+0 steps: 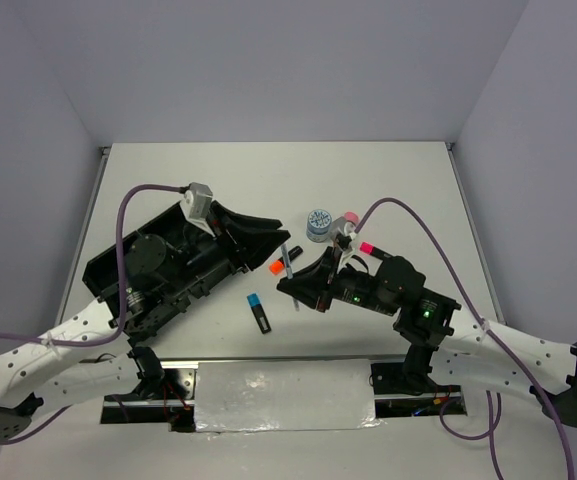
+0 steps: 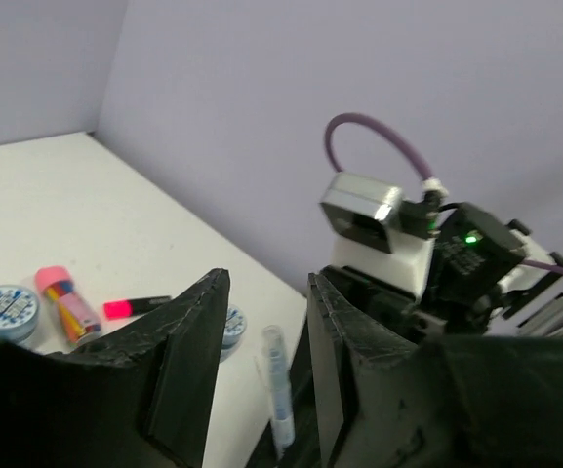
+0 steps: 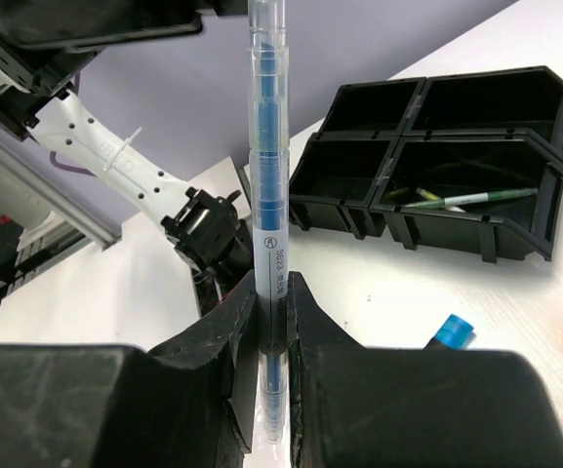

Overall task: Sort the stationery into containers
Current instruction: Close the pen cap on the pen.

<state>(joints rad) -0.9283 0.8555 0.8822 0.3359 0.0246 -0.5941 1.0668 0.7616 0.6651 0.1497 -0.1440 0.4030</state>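
Note:
My right gripper (image 3: pixel 273 292) is shut on a clear pen with a blue core (image 3: pixel 266 175), held upright above the table; in the top view the right gripper (image 1: pixel 288 286) and the pen (image 1: pixel 295 300) are at table centre. My left gripper (image 2: pixel 266 283) is open and empty, and the same pen (image 2: pixel 279 390) shows beyond the gap between its fingers. In the top view the left gripper (image 1: pixel 280 238) hovers just right of the black organiser tray (image 1: pixel 103 268), which the left arm mostly hides. The tray (image 3: pixel 437 185) holds thin pens (image 3: pixel 466 200) in one compartment.
An orange-capped highlighter (image 1: pixel 279 266) and a blue-capped highlighter (image 1: pixel 258 312) lie near the right gripper. A tape roll (image 1: pixel 318 222), a pink-orange tube (image 1: pixel 346 222) and a pink-capped highlighter (image 1: pixel 368 248) lie behind it. A second tape roll (image 2: pixel 230 327) shows in the left wrist view.

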